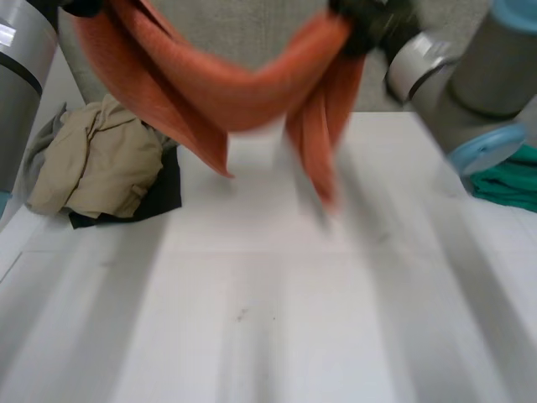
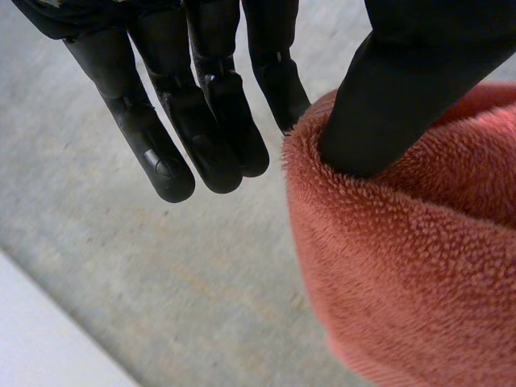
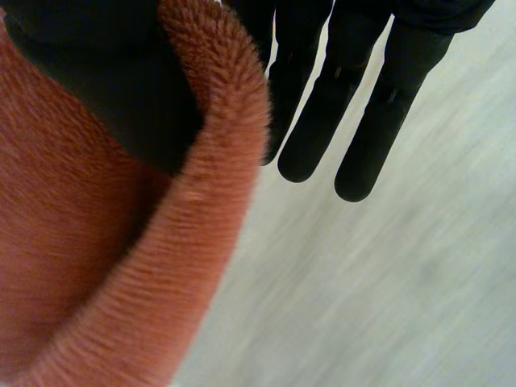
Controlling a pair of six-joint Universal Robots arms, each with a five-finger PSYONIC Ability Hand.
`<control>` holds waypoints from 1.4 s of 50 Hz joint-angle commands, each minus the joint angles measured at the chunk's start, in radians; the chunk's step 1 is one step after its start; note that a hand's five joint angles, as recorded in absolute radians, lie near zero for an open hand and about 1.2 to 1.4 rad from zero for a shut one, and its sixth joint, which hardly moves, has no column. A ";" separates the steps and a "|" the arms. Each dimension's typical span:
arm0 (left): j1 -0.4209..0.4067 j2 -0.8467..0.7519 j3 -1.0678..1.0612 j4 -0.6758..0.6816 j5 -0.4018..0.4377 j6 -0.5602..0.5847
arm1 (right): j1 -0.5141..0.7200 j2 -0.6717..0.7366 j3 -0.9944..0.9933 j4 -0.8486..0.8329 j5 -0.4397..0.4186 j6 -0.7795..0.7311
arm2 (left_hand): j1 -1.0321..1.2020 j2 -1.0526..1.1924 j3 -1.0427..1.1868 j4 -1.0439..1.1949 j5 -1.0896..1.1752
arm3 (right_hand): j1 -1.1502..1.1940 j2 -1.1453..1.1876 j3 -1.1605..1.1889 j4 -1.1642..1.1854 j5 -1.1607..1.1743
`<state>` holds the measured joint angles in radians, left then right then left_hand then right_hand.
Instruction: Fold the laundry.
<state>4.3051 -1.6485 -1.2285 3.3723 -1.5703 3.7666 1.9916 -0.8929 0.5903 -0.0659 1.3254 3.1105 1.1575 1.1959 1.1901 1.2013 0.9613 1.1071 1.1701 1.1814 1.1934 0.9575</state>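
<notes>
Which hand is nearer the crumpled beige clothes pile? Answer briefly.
Left. The left hand holds the fluffy orange towel above the crumpled beige clothes pile; the right hand holds it farther right.

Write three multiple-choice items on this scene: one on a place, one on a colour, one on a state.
1. Where on the table is the pile of beige, grey and black clothes? A) its left side B) its middle C) its near edge
2. What colour is the towel? A) blue B) orange C) white
3. How is the towel held? A) flat on the table B) by one hand C) lifted between the left hand and right hand
Answers: A, it lies by the left arm; B, orange in every view; C, each thumb presses into it, above the table.
</notes>
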 commanded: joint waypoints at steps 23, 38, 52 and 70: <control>0.008 -0.185 -0.580 0.191 -0.004 -0.062 | 0.041 -0.103 0.916 -0.029 0.107 -0.467 | 0.239 0.200 0.206 0.195 0.260 | -0.756 -0.819 -0.830 -0.842 -0.781; 0.028 -0.070 -0.631 0.168 -0.001 -0.074 | 0.004 -0.305 0.738 0.251 0.090 -0.546 | 0.239 0.200 0.206 0.195 0.260 | -0.862 -0.925 -0.936 -0.948 -0.887; 0.073 -0.025 -0.640 0.162 0.001 -0.119 | -0.008 -0.189 0.655 0.419 0.063 -0.568 | 0.239 0.200 0.206 0.195 0.260 | -0.583 -0.646 -0.657 -0.669 -0.608; 0.096 0.006 -0.643 0.137 0.024 -0.146 | 0.093 -0.093 0.790 -0.043 0.214 -0.441 | 0.239 0.200 0.206 0.195 0.260 | -0.557 -0.620 -0.631 -0.643 -0.582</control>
<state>4.3926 -1.6471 -1.8740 3.5097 -1.5515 3.6197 2.0705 -1.0391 1.3971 -0.0023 1.4019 2.7006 1.1573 1.1959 1.1901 1.2013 0.9613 0.4553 0.4319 0.4549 0.4599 0.2916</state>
